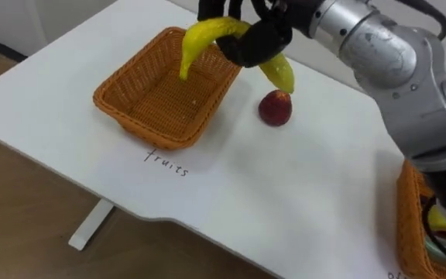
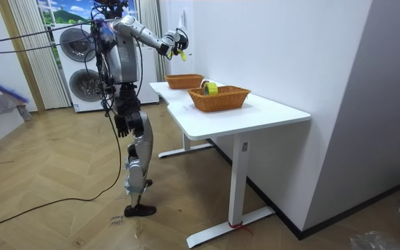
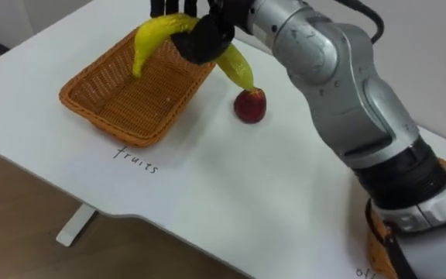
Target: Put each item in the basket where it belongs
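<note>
Holding: the right hand has its fingers curled tight round the middle of a banana at the top centre of the frame. The fruit's two ends stick out to either side of the fist.
Banana's place: in the air over the far rim of the fruit basket. Its left tip hangs above the basket's inside and its right tip points down toward the apple.
Fruit basket: orange wicker, in the upper left of the frame, standing on the white table. A handwritten word lies on the tabletop just below its near wall.
Apple: red, on the table just right of the fruit basket, not touching it.
Second basket: at the lower right edge of the frame, partly behind the right arm, with a yellow item inside.
Left hand: hangs by the hip, left of centre in the room view. It is open.
Stance: upright on the wooden floor beside the table, right arm stretched out over it.
</note>
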Available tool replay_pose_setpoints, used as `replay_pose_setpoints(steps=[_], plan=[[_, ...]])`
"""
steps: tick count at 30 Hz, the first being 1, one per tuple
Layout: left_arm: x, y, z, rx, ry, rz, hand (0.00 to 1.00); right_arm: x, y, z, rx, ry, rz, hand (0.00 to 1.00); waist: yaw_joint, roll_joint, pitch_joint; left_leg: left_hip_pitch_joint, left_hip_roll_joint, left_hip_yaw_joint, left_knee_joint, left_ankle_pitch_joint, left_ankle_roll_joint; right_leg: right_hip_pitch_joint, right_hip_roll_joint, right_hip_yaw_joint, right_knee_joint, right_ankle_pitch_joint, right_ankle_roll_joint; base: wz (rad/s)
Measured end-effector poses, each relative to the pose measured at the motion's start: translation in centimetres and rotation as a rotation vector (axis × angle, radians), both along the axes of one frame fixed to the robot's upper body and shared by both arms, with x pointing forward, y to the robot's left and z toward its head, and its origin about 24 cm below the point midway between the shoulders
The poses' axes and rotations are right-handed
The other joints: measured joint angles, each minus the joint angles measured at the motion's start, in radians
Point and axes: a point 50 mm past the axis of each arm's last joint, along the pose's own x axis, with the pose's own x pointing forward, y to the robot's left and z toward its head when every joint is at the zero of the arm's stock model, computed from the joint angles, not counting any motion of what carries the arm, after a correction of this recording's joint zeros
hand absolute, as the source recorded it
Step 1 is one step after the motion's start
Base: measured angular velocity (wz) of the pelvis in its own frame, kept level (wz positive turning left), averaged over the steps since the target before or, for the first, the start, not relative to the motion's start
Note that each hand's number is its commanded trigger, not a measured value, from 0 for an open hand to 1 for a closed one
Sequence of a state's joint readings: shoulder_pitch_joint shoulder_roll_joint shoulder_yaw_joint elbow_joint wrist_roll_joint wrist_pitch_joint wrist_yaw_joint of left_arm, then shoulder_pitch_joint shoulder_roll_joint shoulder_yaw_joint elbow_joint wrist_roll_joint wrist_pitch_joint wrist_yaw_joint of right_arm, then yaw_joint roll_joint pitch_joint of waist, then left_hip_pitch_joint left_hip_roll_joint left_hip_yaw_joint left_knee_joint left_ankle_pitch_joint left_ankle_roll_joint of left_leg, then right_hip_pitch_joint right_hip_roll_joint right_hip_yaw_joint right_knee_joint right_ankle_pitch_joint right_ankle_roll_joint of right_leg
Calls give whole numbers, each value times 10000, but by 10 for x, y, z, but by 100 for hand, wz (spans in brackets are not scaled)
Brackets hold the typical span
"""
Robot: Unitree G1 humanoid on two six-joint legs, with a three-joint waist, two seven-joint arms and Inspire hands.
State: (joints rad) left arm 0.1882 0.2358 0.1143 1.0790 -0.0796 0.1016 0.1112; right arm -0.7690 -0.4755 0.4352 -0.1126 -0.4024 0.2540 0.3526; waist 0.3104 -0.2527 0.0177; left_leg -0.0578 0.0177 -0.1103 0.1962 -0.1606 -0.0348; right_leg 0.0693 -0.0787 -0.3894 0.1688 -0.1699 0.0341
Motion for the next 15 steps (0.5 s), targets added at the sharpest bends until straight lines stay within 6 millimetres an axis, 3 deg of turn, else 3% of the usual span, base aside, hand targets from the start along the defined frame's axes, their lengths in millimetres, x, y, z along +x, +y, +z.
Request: replay_pose_setpoints(steps=[7,15], plan=[[-4,-1,-1,-51,179,-188,0,12,2,-23,-592,423,-614,100,459,-193,90,-13,-16,-165,14,0,-1,21,8,-138,-9,-1,1,6],[-9,4,1,83,357,-209,0,34,-14,-63,-845,1307,-1847,100,1011,-185,103,-17,-50,-359,15,-2,-2,124,6,-256,-35,-22,35,8]])
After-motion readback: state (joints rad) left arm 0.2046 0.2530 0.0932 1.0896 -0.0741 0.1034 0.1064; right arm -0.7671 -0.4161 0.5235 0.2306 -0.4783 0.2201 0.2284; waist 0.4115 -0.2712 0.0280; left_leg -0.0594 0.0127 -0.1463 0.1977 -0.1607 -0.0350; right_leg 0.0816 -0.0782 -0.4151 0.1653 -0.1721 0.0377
